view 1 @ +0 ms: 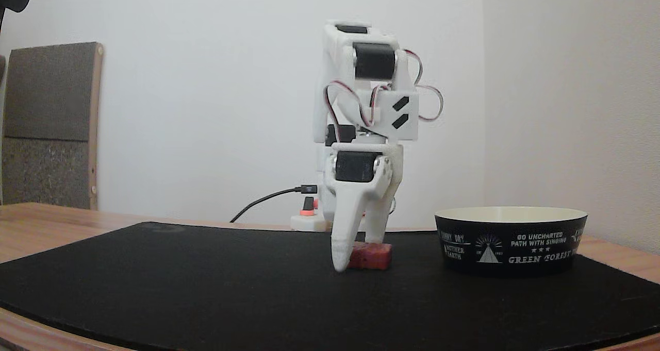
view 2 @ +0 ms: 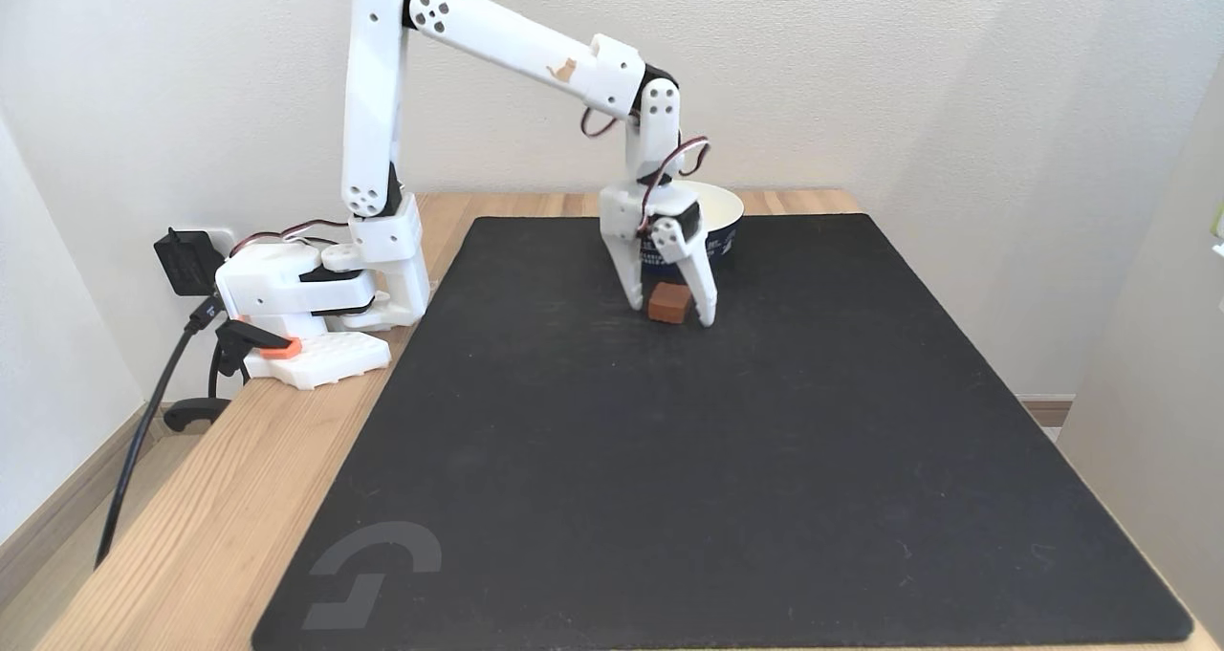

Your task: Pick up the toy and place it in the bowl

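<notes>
- The wooden table [view 2: 220, 498] carries a black mat [view 2: 727, 460] that covers most of its top; everything in the task sits on this mat.
- The white arm [view 2: 382, 106] rises from its base at the left edge of the table in a fixed view and reaches over the mat, its wrist pointing straight down.
- The bowl [view 1: 510, 240] stands upright on the mat, black outside with white print and a cream inside. In a fixed view it sits just behind the arm's wrist [view 2: 719, 213]. No toy shows in it from the high view, though the arm hides part of it.
- The gripper [view 2: 675, 318] is down at the mat with its jaws spread, one finger on each side of the toy. From the low view one finger [view 1: 341, 253] reaches the mat in front of the toy's left end. Whether either finger touches the toy I cannot tell.
- The toy [view 2: 669, 303] is a small dull-red block lying flat on the mat between the fingers, near the bowl but apart from it [view 1: 370, 255].
- Progress, as I judge it: the reach is done and the fingers straddle the toy, but the grasp is not yet made. Closing, lifting, carrying to the bowl and letting go all remain.
</notes>
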